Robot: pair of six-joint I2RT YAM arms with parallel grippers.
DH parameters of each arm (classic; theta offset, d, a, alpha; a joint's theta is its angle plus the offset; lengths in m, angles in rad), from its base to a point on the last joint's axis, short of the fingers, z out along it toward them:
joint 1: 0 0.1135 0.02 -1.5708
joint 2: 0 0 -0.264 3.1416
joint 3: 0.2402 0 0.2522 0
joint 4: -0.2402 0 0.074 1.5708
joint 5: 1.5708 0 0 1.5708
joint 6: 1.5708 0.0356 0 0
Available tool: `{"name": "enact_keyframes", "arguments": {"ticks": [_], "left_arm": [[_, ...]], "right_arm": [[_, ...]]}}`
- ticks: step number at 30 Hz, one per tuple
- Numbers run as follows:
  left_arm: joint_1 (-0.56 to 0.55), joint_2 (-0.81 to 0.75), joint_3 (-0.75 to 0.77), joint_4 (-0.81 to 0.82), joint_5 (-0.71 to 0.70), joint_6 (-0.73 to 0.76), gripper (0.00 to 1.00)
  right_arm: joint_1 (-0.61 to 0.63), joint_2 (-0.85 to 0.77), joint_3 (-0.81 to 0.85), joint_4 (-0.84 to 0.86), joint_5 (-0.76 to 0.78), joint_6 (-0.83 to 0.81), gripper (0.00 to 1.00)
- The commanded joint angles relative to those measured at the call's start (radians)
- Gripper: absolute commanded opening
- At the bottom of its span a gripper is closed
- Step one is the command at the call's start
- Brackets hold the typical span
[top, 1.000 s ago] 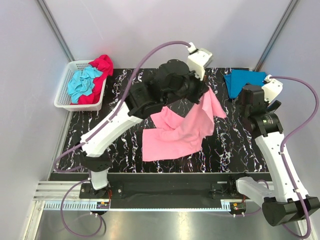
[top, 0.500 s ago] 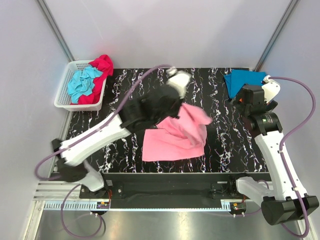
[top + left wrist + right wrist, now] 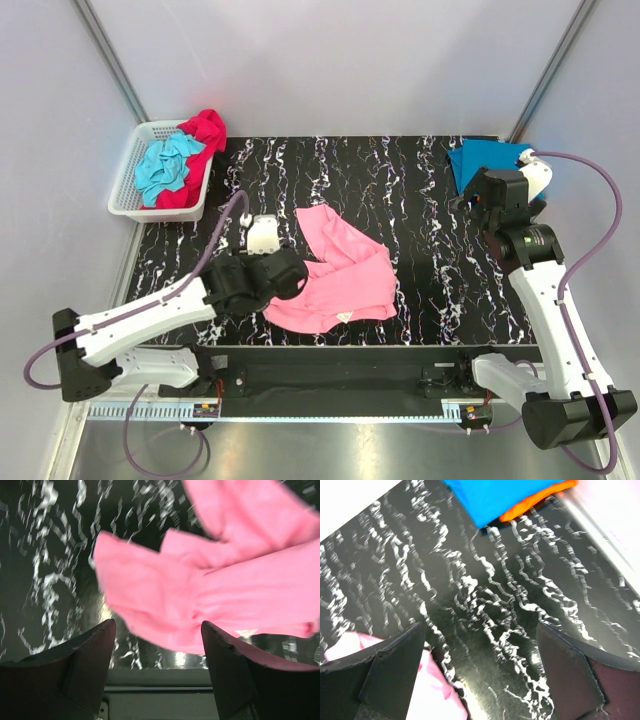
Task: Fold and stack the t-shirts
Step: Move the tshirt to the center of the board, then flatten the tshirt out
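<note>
The light pink t-shirt [image 3: 338,268] lies crumpled and partly doubled over at the table's front centre, and it fills the upper part of the left wrist view [image 3: 225,580]. My left gripper [image 3: 297,275] is well above the table at the shirt's left edge. Its jaws [image 3: 158,625] are open and nothing is pinched between them. My right gripper [image 3: 478,204] hovers open over bare table [image 3: 481,627]. Beside it at the back right lies a folded blue t-shirt [image 3: 484,160], with an orange one [image 3: 535,504] showing under the blue [image 3: 500,495].
A white slatted basket [image 3: 128,180] stands at the back left of the black marbled table [image 3: 400,180]. It holds a teal t-shirt [image 3: 168,165] and a red one [image 3: 205,135]. A metal rail [image 3: 330,410] runs along the near edge.
My left arm swept from the back centre down to the front left, carrying the pink t-shirt along. Its jaws opened and let the shirt drop. The right arm barely moved.
</note>
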Motion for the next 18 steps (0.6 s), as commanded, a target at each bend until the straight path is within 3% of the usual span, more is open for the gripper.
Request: {"name": "enact_keyframes", "arguments": {"ticks": [1,7,12,18], "left_arm": [[-0.002,0.009,-0.033,-0.064,-0.018,-0.224,0.75],[0.007,-0.016,-0.156,0.0,0.088,-0.342,0.79],[0.147,-0.135,-0.358,0.239,0.277,-0.326,0.79],[0.291,-0.146,-0.472,0.416,0.449,-0.249,0.78]], "right_arm": [[-0.005,-0.004,-0.01,0.048,-0.101,-0.021,1.0],[-0.002,-0.041,-0.131,0.128,-0.347,-0.055,1.0],[0.024,0.008,-0.189,0.177,-0.651,-0.093,0.96],[0.282,0.092,-0.243,0.227,-0.66,-0.085,0.95]]}}
